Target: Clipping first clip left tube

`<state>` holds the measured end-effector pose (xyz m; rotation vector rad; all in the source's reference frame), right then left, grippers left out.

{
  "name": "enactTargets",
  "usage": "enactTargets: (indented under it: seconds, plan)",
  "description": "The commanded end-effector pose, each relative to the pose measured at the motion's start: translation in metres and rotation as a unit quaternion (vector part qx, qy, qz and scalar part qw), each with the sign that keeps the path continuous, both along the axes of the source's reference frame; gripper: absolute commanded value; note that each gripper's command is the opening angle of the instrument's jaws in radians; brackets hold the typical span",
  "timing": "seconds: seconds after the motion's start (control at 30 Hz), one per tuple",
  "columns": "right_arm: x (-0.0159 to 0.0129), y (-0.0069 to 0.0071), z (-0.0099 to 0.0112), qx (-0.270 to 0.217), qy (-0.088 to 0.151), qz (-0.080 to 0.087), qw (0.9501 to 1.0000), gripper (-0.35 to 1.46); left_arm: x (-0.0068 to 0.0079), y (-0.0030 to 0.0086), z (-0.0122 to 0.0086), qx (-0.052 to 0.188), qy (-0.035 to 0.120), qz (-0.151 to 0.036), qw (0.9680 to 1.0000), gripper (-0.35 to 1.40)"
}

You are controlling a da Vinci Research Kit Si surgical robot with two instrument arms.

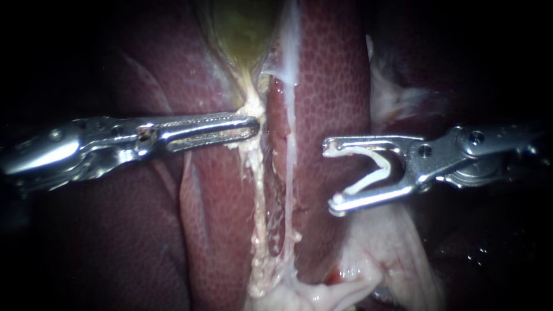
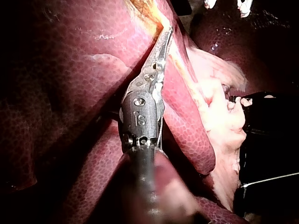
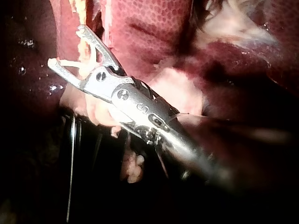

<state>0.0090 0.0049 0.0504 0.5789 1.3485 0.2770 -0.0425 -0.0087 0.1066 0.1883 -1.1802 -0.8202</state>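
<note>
**Step in hand:** approach; clip not yet on the tube.

**My right instrument** (image 1: 333,175): claw spread wide, with an open white clip (image 1: 366,179) seated between both halves. It stands over the liver (image 1: 334,86), apart from the left tube (image 1: 259,190).

**My left instrument** (image 1: 253,125): claw together, clamped on that tube just below the gallbladder (image 1: 242,34).

**Next, as I judge:** carry the clip across to straddle the tube, then squeeze.

**Containers:** none in view.

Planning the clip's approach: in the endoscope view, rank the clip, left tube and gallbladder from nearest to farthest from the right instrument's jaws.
1. clip: held between the jaws of the right instrument.
2. left tube: beyond the jaw tips, toward the left instrument.
3. gallbladder: farthest, above where the left instrument meets the tube.
</note>
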Motion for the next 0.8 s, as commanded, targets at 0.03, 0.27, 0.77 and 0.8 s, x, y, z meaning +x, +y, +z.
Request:
enactTargets:
  seconds: [0.03, 0.27, 0.77, 0.8]
  plan:
    - [0.0000, 0.0000, 0.0000, 0.000, 0.000, 0.000, 1.0000, 0.60, 0.0001, 0.0000, -0.0001, 0.000, 0.000, 0.000, 1.0000, -0.35]
    - [0.0001, 0.0000, 0.0001, 0.000, 0.000, 0.000, 1.0000, 0.60, 0.0016, 0.0004, -0.0021, 0.004, -0.003, 0.003, 1.0000, -0.35]
    - [0.0008, -0.0003, 0.0007, -0.003, -0.002, 0.003, 1.0000, 0.60, 0.0054, 0.0021, -0.0088, 0.005, -0.017, -0.026, 0.9995, -0.35]
    - [0.0010, -0.0004, 0.0009, -0.003, -0.003, 0.003, 1.0000, 0.60, 0.0054, 0.0021, -0.0088, 0.005, -0.017, -0.026, 0.9995, -0.35]
